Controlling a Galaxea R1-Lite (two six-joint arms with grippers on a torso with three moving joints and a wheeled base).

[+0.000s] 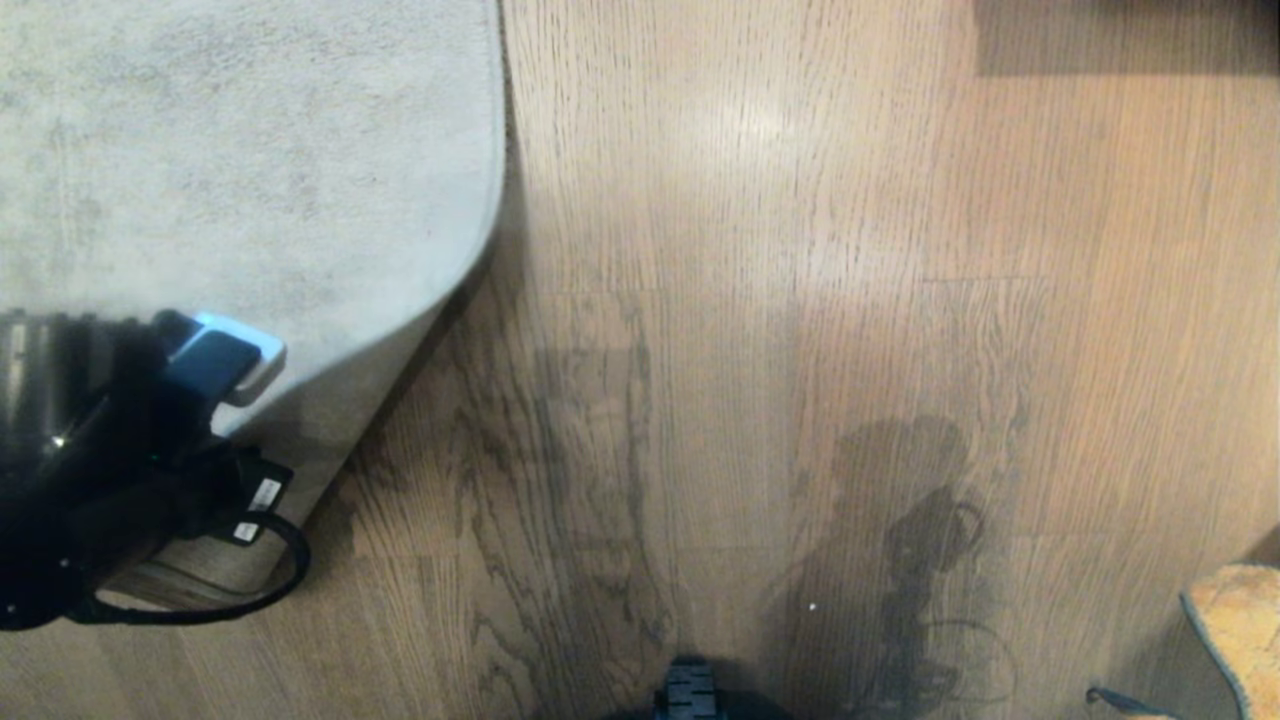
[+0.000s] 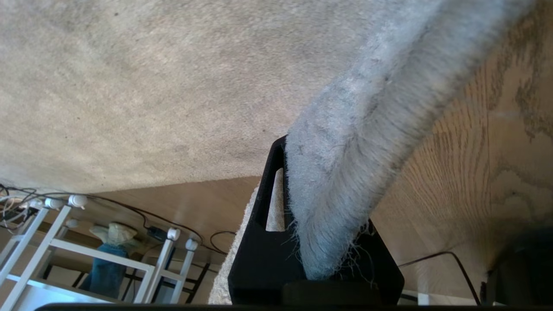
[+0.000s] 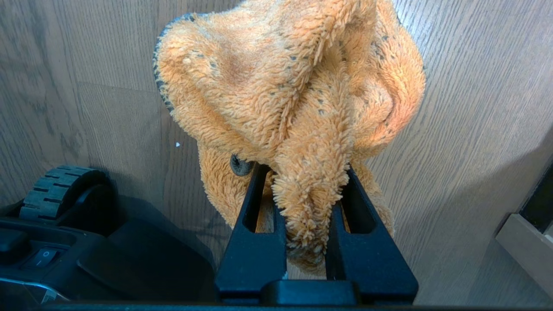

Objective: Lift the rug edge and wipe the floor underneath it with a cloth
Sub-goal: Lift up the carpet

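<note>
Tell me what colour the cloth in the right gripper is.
Orange-yellow and fuzzy, with small dark flecks; the cloth shows best in the right wrist view.

Left arm [image 1: 110, 460] black and bulky, carrying a blue-and-white block, white labels and a looping black cable; both end effectors have black slotted fingers [image 3: 255, 242]; a black ribbed wheel [image 3: 56, 190] on the base

one pale grey rug [image 1: 250, 150], one raised rug edge [image 2: 345, 164]. one wood-plank floor [image 1: 750, 300]. one orange fuzzy cloth [image 3: 293, 95]. two black grippers: left gripper [image 2: 315, 246], right gripper [image 3: 306, 233]. one ribbed black wheel [image 3: 56, 190]. one white frame rack [image 2: 86, 255], one teal-and-cream figure [image 2: 110, 255] behind it.
</note>
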